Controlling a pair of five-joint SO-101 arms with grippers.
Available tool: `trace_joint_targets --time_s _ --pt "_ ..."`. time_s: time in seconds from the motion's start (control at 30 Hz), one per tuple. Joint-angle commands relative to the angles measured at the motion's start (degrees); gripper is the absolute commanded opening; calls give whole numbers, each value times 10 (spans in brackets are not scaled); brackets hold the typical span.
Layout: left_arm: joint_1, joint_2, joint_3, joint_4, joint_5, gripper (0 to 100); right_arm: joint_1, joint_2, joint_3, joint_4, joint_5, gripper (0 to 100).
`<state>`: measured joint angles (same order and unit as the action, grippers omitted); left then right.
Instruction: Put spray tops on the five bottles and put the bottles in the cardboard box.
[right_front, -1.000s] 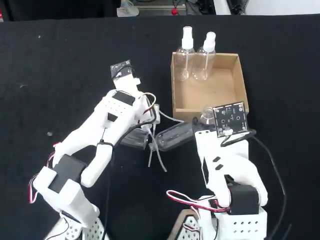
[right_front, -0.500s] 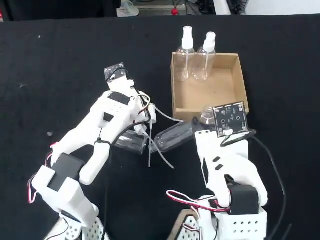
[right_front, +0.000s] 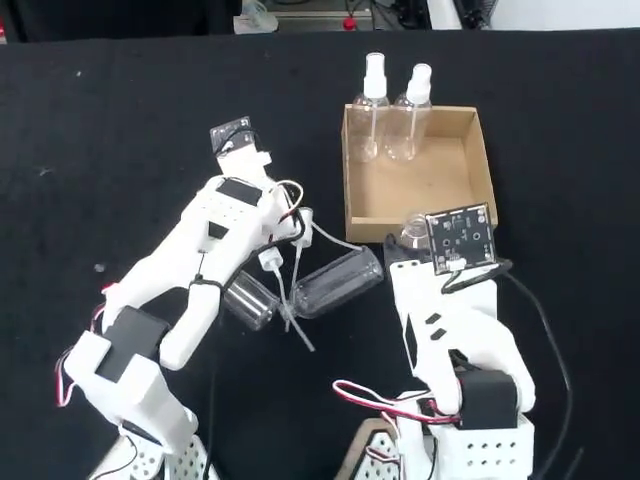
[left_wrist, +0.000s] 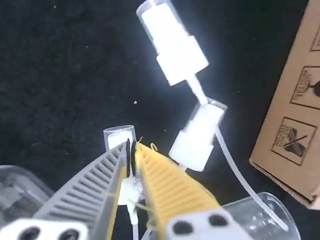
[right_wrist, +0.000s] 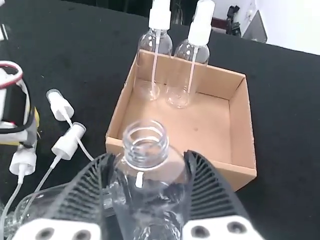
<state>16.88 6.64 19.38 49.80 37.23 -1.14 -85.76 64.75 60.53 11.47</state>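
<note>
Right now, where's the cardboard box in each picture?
High view: the cardboard box sits upper right of centre.
Left wrist view: its printed outer wall stands beside the loose spray tops.
Right wrist view: the box lies just beyond the open bottle in the right gripper.
Shared landmark: those spray tops.

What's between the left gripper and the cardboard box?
Two loose spray tops lie between the left gripper and the cardboard box; clearest in the right wrist view.
</note>
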Motion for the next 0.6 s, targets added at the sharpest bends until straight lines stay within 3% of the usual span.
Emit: trace_joint_targets --time_s 0.0,0.2,0.4,0.57 --pt "-5 -13 -36 -3 4 30 9 -7 -1 -17 -4 11" --pt "-14 -33 -40 53 3 45 9 -7 -1 -17 -4 11" --pt "-38 -44 -71 120 3 263 9 -7 -1 -17 -4 11" --pt "-36 -42 -35 131 4 242 9 -7 -1 -17 -4 11"
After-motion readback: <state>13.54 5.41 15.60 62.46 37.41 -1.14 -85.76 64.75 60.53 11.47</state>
